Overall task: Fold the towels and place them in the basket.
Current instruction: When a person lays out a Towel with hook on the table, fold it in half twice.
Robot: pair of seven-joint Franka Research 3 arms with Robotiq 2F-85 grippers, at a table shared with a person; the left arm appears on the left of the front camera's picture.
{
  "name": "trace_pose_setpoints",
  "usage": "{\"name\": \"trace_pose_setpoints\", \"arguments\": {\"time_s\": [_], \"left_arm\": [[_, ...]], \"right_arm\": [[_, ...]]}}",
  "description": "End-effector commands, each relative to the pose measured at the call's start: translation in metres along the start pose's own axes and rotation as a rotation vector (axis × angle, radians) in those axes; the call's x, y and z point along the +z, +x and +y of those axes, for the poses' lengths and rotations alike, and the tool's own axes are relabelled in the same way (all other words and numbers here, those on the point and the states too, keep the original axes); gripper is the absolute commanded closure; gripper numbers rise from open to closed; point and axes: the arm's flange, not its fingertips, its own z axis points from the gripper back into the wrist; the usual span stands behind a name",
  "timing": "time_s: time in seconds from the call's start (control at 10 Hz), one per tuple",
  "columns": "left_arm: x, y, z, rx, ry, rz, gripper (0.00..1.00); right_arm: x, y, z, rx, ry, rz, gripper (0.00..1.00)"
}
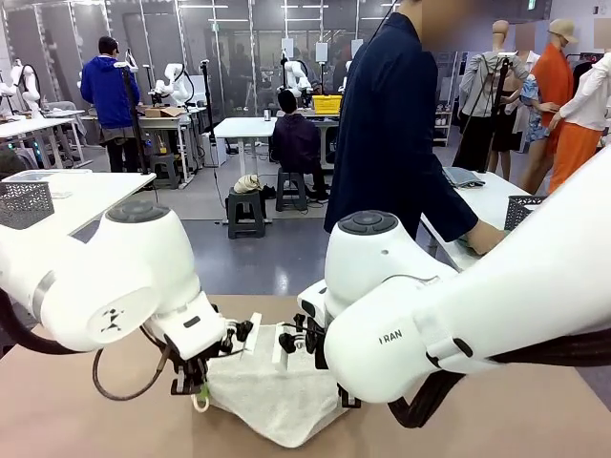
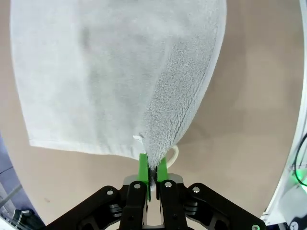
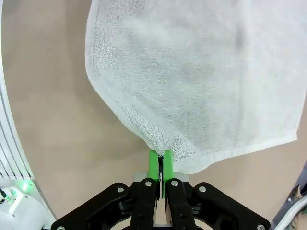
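Note:
A white towel hangs between my two grippers near the table's front edge, sagging to the brown tabletop. My left gripper is shut on its left corner; in the left wrist view the green pads pinch the towel beside a small hanging loop. My right gripper is shut on the opposite corner, largely hidden behind its own arm in the front view. In the right wrist view its pads clamp the towel, which spreads away over the table. The basket stands on the white table behind my right arm, partly hidden.
A person in a dark jacket stands at the far side, one hand near a white side table. Another perforated bin sits on a white table at the left. Bare brown tabletop lies around the towel.

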Motion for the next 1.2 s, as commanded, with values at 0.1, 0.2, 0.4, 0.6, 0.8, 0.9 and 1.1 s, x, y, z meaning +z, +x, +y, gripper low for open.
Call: {"name": "trace_pose_setpoints", "arguments": {"time_s": [0.1, 0.2, 0.4, 0.6, 0.8, 0.9, 1.1], "left_arm": [[0.014, -0.012, 0.012, 0.032, 0.022, 0.027, 0.92], [0.018, -0.015, 0.015, 0.036, 0.021, 0.026, 0.92], [0.021, -0.023, 0.017, 0.031, 0.002, 0.035, 0.92], [0.021, -0.026, 0.017, 0.033, -0.014, 0.044, 0.92], [0.019, -0.028, 0.013, 0.046, -0.019, 0.054, 0.92], [0.013, -0.024, 0.013, 0.051, -0.010, 0.025, 0.92], [0.013, -0.024, 0.013, 0.051, -0.010, 0.025, 0.92]], "right_arm": [[0.016, -0.008, -0.012, 0.019, -0.018, 0.012, 0.96], [0.020, -0.010, -0.016, 0.020, -0.016, 0.010, 0.96], [0.026, -0.015, -0.023, 0.021, -0.009, 0.009, 0.96], [0.027, -0.016, -0.025, 0.012, -0.013, 0.014, 0.96], [0.028, -0.018, -0.025, 0.013, -0.027, 0.038, 0.96], [0.022, -0.013, -0.021, -0.007, -0.018, 0.008, 0.96], [0.022, -0.013, -0.021, -0.007, -0.018, 0.008, 0.96]]}}
